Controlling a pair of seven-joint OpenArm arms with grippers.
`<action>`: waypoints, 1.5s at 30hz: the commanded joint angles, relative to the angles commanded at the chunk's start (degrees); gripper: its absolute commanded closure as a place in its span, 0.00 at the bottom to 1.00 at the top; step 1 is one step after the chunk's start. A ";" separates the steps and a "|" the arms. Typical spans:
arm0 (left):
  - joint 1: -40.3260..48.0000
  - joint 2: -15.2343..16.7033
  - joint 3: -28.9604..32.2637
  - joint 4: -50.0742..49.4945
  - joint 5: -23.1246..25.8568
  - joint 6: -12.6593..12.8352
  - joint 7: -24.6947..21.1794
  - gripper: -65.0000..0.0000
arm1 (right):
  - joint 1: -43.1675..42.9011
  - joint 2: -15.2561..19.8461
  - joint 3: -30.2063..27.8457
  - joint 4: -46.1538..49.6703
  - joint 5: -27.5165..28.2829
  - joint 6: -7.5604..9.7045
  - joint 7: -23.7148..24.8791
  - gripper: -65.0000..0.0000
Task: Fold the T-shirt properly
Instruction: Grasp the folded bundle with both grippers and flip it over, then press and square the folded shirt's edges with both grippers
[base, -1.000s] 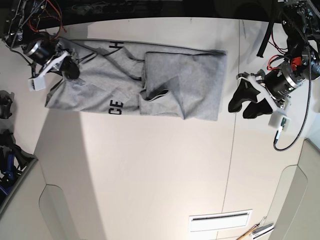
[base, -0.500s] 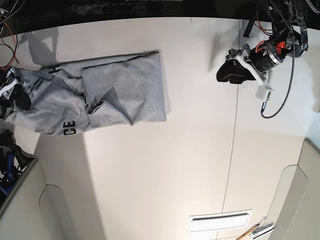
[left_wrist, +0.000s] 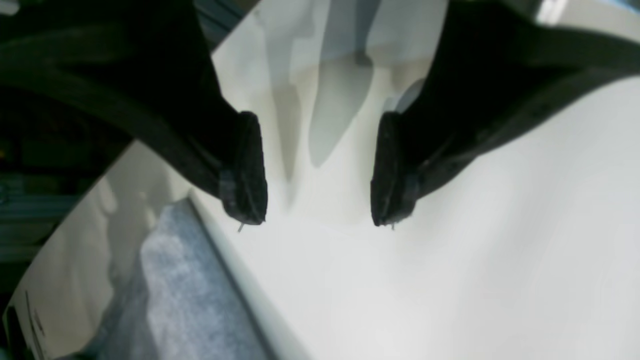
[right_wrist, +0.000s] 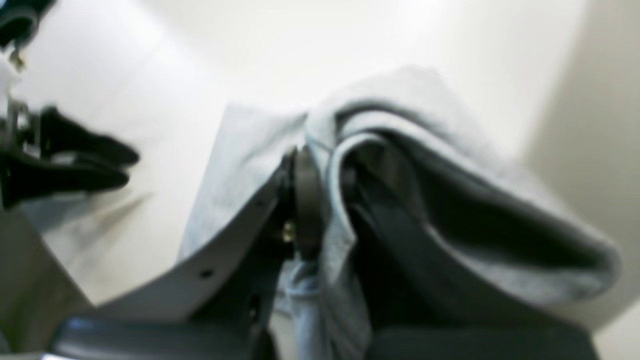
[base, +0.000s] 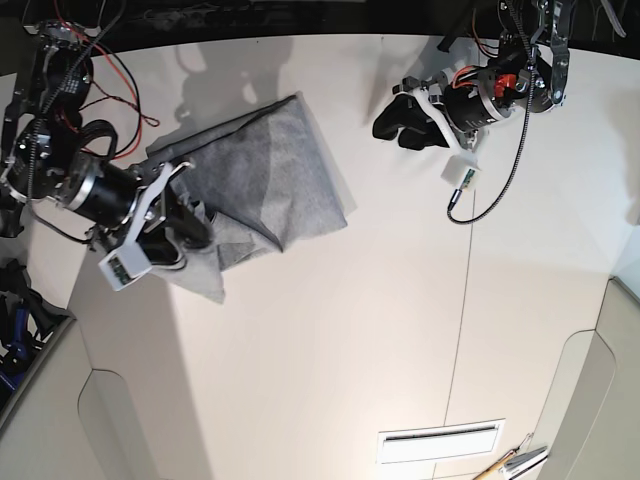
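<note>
The T-shirt is found bunched at the table's far-left area, pinched by the right gripper. The left gripper is held spread and empty above the table. Repositioning is judged under way; spreading the cloth flat is required next.

I see a white worktop with a thin seam running down its right part. The grey T-shirt lies bunched on its upper left, one end lifted off the surface. Near the lower edge sit a white slotted plate and a wooden-handled tool.
</note>
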 joint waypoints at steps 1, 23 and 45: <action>0.00 -0.02 0.42 0.00 0.44 0.00 0.00 0.44 | 0.00 -0.63 -3.34 -0.61 -2.80 0.00 0.07 1.00; -0.13 -0.20 0.35 0.52 -1.81 -0.07 1.84 0.44 | 10.73 -10.10 -34.95 -6.23 -20.76 -1.49 12.02 0.42; -1.70 4.37 18.53 11.65 14.67 4.98 -4.76 1.00 | 16.52 -8.52 -0.17 -18.97 -22.43 -10.23 20.63 1.00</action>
